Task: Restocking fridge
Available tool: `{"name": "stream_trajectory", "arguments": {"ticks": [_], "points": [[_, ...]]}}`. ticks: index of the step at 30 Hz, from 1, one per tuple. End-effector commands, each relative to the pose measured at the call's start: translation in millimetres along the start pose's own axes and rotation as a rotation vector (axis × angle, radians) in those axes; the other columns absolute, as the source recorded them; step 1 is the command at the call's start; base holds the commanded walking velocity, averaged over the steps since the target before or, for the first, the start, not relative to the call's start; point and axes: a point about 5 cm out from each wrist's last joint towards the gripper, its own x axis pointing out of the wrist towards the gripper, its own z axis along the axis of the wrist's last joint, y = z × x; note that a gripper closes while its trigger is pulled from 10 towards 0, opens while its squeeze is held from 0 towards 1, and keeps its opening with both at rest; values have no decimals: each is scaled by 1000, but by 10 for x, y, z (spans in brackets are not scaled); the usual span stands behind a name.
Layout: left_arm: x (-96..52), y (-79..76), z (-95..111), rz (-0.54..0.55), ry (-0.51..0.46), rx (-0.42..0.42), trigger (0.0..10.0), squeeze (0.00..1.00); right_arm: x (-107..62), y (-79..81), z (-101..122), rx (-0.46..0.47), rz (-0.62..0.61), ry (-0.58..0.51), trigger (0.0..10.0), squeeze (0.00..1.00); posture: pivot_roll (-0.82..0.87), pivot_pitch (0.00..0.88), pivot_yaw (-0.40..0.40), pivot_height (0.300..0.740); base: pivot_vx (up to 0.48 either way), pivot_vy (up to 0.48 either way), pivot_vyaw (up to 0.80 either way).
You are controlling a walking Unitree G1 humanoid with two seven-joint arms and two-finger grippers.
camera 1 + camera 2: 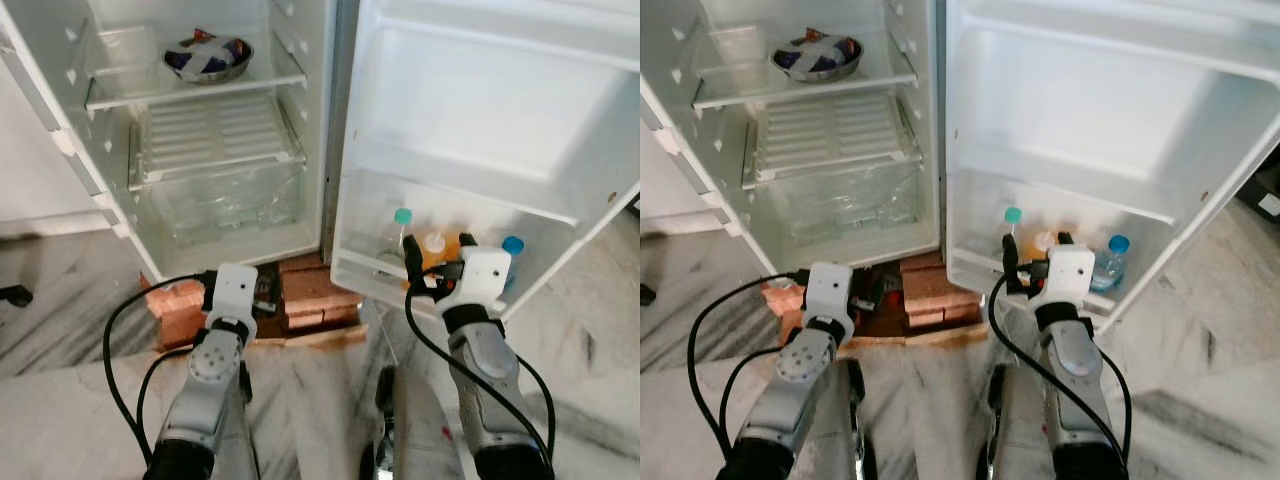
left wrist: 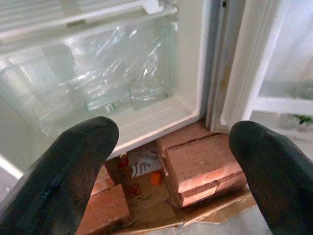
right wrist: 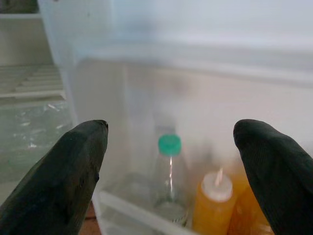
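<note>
Right wrist view: wide-spread fingers face green-capped bottle beside orange bottle; left fingers wide over bricks.

Between the right jaws stood a clear plastic bottle; rough red bricks lay between the left jaws; the bowl was shiny metal.

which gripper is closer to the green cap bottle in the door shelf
Right. The right gripper is open just in front of the green cap bottle in the door shelf. The left gripper, also open, sits off to the side by the bricks under the fridge.
</note>
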Motion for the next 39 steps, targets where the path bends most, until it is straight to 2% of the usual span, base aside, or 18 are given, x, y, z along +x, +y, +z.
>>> {"name": "stream_trajectory", "arguments": {"ticks": [1,10,16,17,20,24,29,39], "points": [[4,-27,-42,-7,14,-4,10000,0,0,-46,-23,16,-18,18,10000,0,104,28,-36,637,0,0,0],[33,-75,-68,-15,33,-3,10000,0,-41,-53,-72,38,-16,58,10000,0,101,22,-42,690,0,0,0],[17,-69,-93,-16,37,0,10000,0,-236,-104,-109,35,0,92,10000,0,101,22,-42,723,0,0,0],[-10,-54,-123,-7,46,9,10000,0,-351,-148,-121,26,1,107,10000,0,99,35,-45,738,0,0,0],[-28,-37,-141,1,50,11,10000,0,-422,-185,-140,21,-6,120,10000,0,101,38,-44,740,0,0,0],[-38,-27,-142,4,49,12,10000,0,-434,-190,-148,18,-13,122,10000,0,101,40,-38,740,0,0,0],[-10,-8,-107,-3,39,25,10000,0,-367,-110,-111,34,-12,106,10000,0,105,41,-25,740,0,0,0],[-26,-14,-99,-14,41,44,10000,0,-418,-19,-173,38,-17,140,10000,0,124,58,-25,740,0,0,0]]}}
